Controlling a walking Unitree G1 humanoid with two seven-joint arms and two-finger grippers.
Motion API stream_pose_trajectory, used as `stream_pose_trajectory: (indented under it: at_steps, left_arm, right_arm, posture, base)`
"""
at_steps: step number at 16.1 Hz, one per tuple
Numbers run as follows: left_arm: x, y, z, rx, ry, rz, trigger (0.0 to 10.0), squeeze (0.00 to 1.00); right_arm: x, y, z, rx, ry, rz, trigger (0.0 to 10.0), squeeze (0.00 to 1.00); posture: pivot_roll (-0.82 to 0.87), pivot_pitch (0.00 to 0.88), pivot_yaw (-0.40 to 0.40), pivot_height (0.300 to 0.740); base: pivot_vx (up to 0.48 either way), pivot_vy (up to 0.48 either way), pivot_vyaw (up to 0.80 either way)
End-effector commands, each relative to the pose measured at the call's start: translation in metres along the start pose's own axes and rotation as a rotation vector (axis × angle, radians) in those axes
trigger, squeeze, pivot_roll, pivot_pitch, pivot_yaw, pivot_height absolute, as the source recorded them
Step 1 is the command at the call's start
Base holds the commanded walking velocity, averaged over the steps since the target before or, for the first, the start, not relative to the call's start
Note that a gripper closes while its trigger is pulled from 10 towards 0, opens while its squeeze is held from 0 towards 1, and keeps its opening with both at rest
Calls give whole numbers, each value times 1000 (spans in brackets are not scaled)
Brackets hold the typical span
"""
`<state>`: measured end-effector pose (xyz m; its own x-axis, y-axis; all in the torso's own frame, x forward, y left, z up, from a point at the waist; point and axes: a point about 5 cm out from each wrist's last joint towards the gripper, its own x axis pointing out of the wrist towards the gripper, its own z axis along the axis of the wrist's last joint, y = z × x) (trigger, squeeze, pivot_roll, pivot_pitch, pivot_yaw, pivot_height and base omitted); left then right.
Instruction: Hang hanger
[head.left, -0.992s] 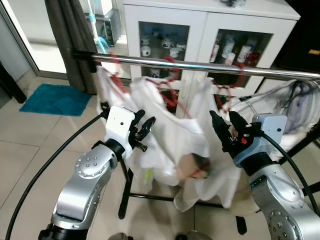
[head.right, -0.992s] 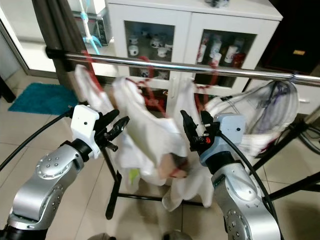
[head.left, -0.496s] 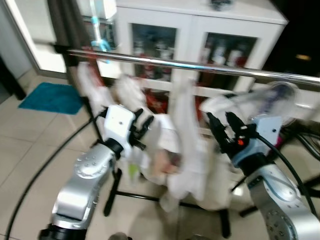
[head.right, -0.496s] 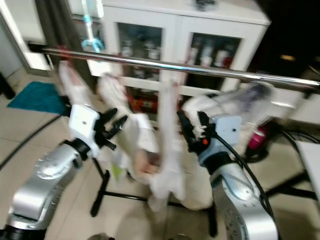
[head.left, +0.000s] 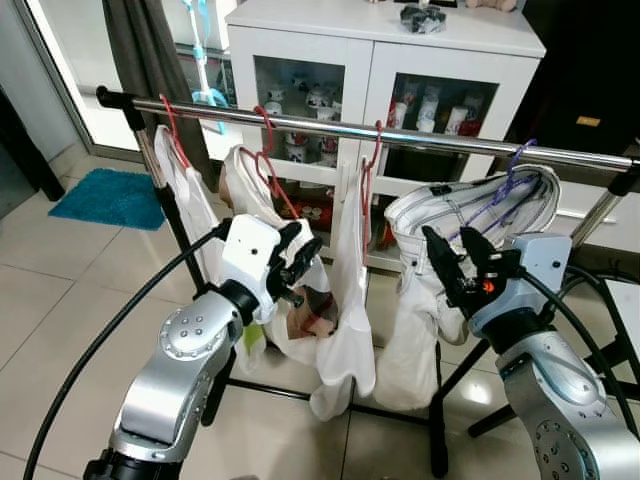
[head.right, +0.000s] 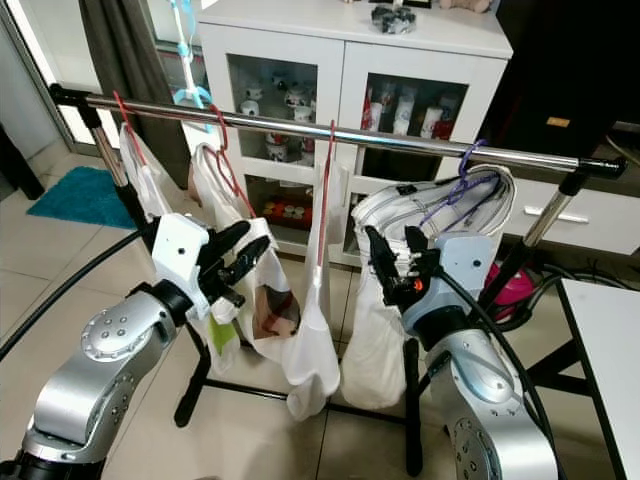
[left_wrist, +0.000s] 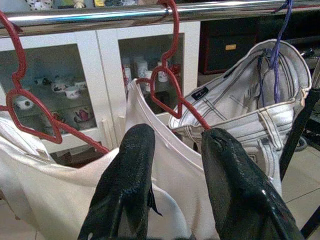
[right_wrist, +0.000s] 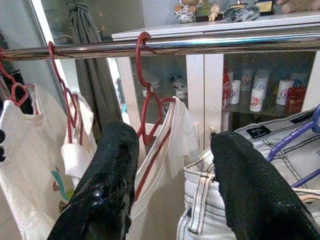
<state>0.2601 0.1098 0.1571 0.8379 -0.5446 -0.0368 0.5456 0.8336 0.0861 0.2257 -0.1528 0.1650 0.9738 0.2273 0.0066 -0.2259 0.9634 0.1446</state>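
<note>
Four hangers are carried on the rail (head.left: 420, 138), so the hanging appears already done: three red hangers with white garments and a purple hanger (head.left: 507, 180) bearing pale jeans (head.left: 470, 215). The third red hanger (head.left: 366, 172) is hooked over the rail between the shirts and the jeans, its white shirt (head.left: 350, 300) draped straight down, free of both grippers. The left gripper (head.left: 298, 265) is held just in front of the shirts, fingers parted with nothing between them; the right gripper (head.left: 458, 262) is held before the jeans, fingers spread wide and likewise empty, which suits a release already made. Compared with the picture a second ago, the camera is seen to have lifted and steadied, so more of the cabinet (head.left: 380, 60) is shown. The shirts, then bunched and swinging between the grippers, are now settled and hang apart. Both grippers are found at much the same height as before.
</note>
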Motion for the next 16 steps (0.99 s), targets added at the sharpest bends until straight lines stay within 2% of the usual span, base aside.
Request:
stream_pose_trajectory:
  at_steps: [1,5,9,10,14,16]
  left_arm:
    - [1,2,0,5,3,-1,10000,0]
    - [2,5,0,19,8,13,10000,0]
    - [3,6,0,37,14,-5,10000,0]
    - [2,5,-1,47,23,-24,10000,0]
    - [-1,4,-3,72,38,-71,10000,0]
    - [-3,5,-1,77,42,-132,10000,0]
  right_arm:
    - [1,-3,0,-2,-7,-17,10000,0]
    - [6,-17,-2,-27,35,-154,10000,0]
    - [12,-31,10,-51,37,-268,10000,0]
    - [14,-33,15,-55,38,-275,10000,1000]
    - [28,-41,34,-117,63,-275,10000,1000]
    - [39,-54,34,-154,164,-288,10000,1000]
  posture:
    - [-35,0,-8,740]
    - [-37,0,-4,740]
    - [-37,0,5,740]
    - [-38,0,6,740]
    - [-37,0,1,740]
    - [-32,4,-2,740]
  base:
    - [0,0,0]
    - [0,0,0]
    - [0,0,0]
    - [0,0,0]
    - [0,0,0]
    - [0,0,0]
